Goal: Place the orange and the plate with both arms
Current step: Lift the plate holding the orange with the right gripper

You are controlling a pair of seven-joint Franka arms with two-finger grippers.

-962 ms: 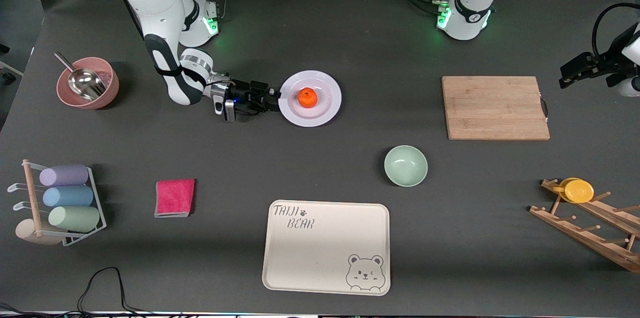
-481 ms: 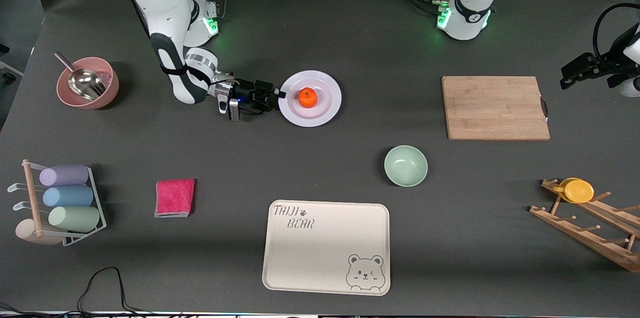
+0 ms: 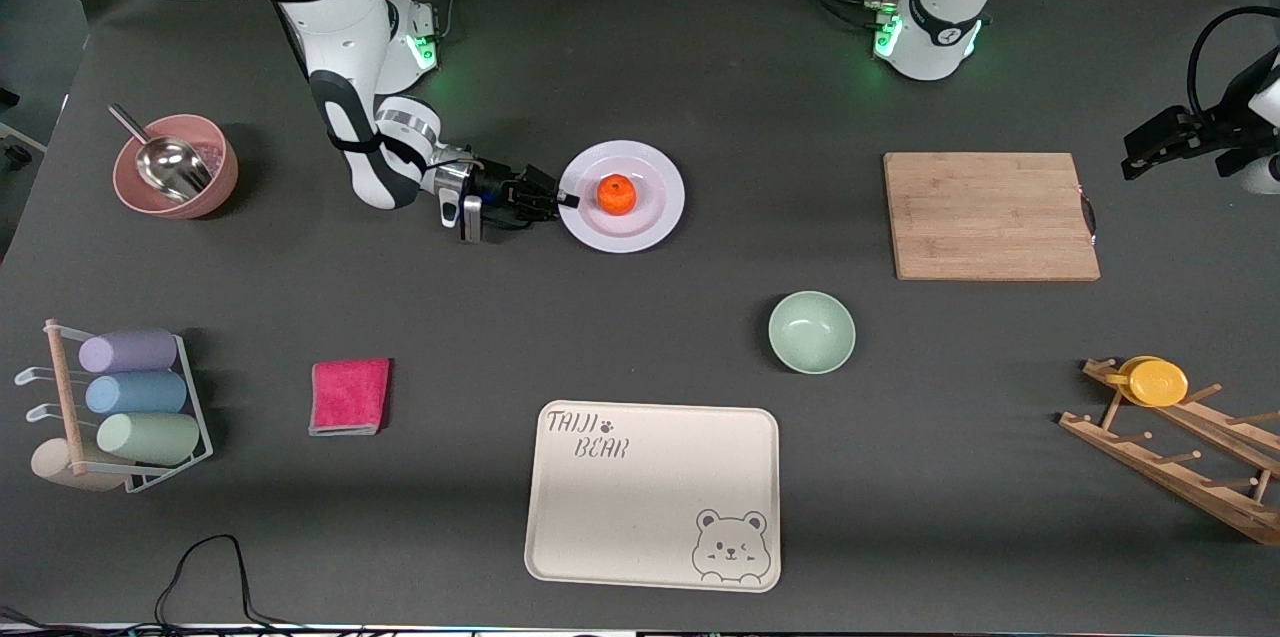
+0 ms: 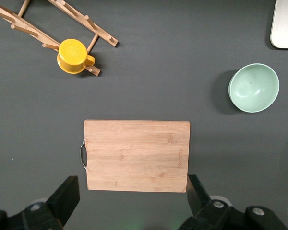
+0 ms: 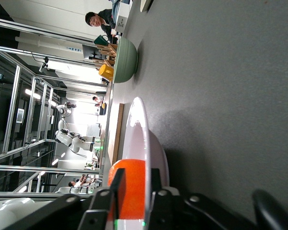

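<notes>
The orange (image 3: 617, 195) sits in the middle of the pale plate (image 3: 645, 212), between the two arm bases' side of the table and the mint bowl. My right gripper (image 3: 567, 200) lies low at the plate's rim on the right arm's side, closing on the plate. In the right wrist view one finger (image 5: 119, 179) is over the rim (image 5: 143, 125) and the other under it, with the orange (image 5: 133, 191) showing between them. My left gripper (image 3: 1132, 155) waits open and empty, high over the left arm's end of the table. Its wrist view has the gripper (image 4: 133, 188) looking down on the cutting board.
A wooden cutting board (image 3: 990, 215) lies toward the left arm's end, a mint bowl (image 3: 811, 332) and beige bear tray (image 3: 652, 494) nearer the camera. A yellow cup (image 3: 1157, 382) hangs on a wooden rack. A pink bowl with scoop (image 3: 175, 167), red cloth (image 3: 349, 395) and cup rack (image 3: 120, 407) stand at the right arm's end.
The right gripper slid in onto the plate's rim and its jaws are closing down on it. The plate shifted a touch toward the left arm's end. The left arm stayed put.
</notes>
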